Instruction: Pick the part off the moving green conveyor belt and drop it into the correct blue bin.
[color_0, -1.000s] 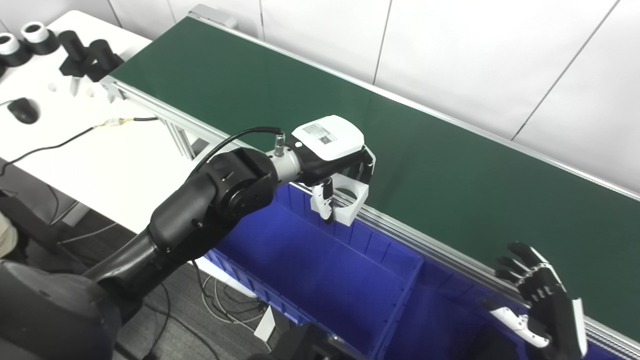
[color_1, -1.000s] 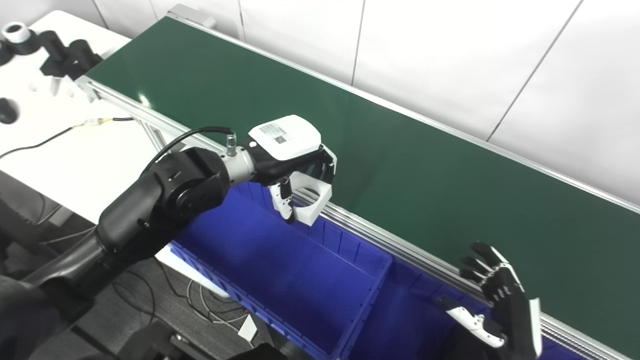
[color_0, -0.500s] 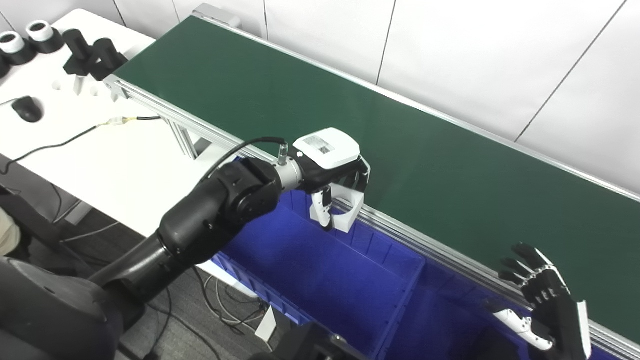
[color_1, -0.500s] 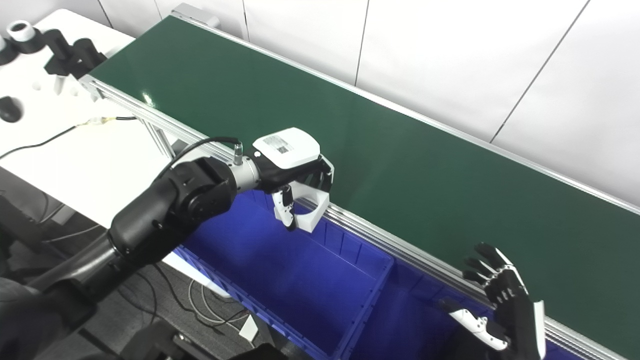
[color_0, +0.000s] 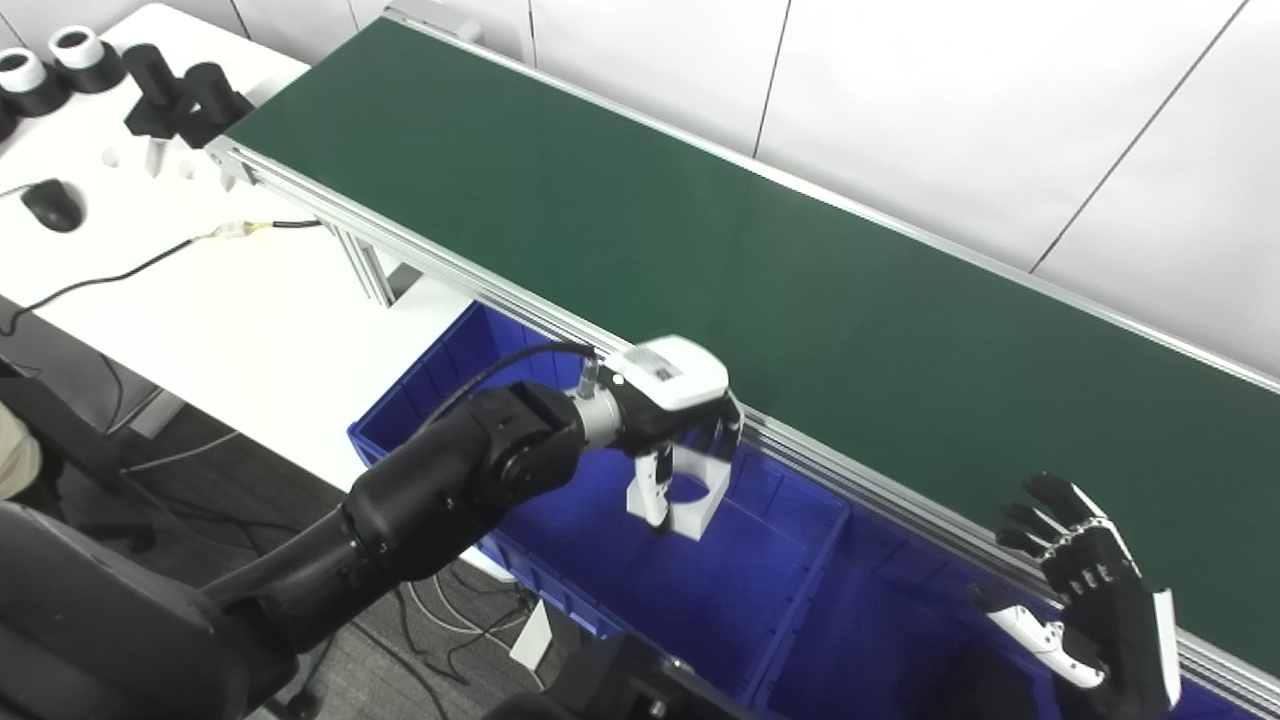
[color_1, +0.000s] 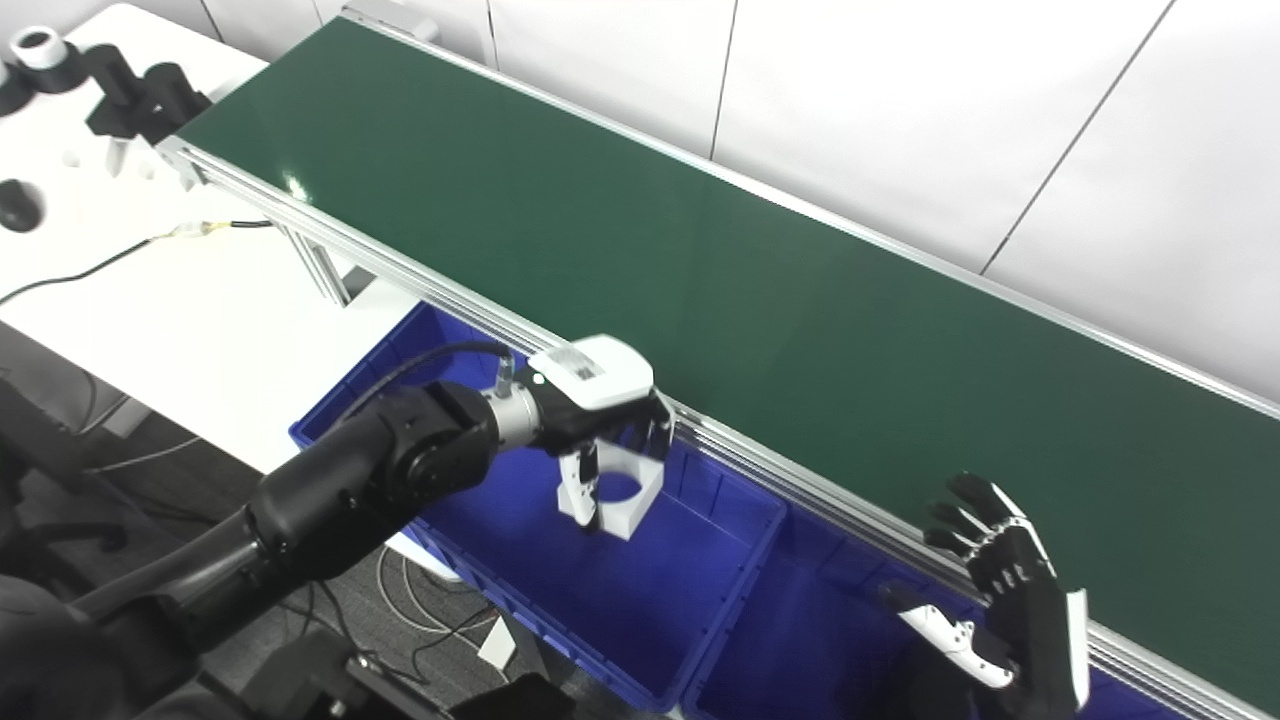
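Only unreadable label atop left robot hand, gripping white part

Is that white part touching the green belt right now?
Apart. In the left eye view the white part hangs in the left robot hand over the blue bin.

No lettering can be read anywhere in either view. The one printed item is a small label on the white back of the left hand; it carries a square code-like mark and fine lines too small to make out.
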